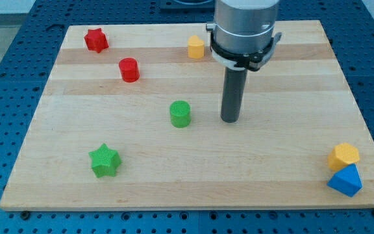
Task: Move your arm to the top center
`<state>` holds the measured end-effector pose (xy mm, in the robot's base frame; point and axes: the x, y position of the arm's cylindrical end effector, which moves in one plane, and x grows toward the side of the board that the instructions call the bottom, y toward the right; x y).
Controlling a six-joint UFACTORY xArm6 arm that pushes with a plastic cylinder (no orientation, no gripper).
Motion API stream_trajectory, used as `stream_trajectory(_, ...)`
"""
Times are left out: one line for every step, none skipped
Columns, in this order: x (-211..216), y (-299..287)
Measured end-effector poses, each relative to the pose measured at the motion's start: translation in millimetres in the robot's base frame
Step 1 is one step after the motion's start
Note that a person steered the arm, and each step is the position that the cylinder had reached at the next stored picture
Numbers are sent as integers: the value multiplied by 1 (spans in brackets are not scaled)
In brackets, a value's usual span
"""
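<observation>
A pale wooden board surface [291,169] lies on a blue perforated bench. My tip [230,121] rests near its middle, apart from the green plastic cylinder [180,114] at its nine o'clock and the small yellow plastic block [195,47] at eleven. No fingers exist on this rod. At the surface's four o'clock corner the yellow hexagonal block [344,156] touches the blue block [345,181].

No legible txt, labels, nos. anywhere in view.
</observation>
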<state>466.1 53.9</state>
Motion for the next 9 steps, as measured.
stream_trajectory(-23, -10)
stream_trajectory(-49, -10)
stream_trajectory(-71, -29)
stream_trajectory(-83, -46)
stream_trajectory(-97, -54)
stream_trajectory(-113, -56)
stream_trajectory(-121, -68)
stream_trajectory(-121, -85)
stream_trajectory(-126, -106)
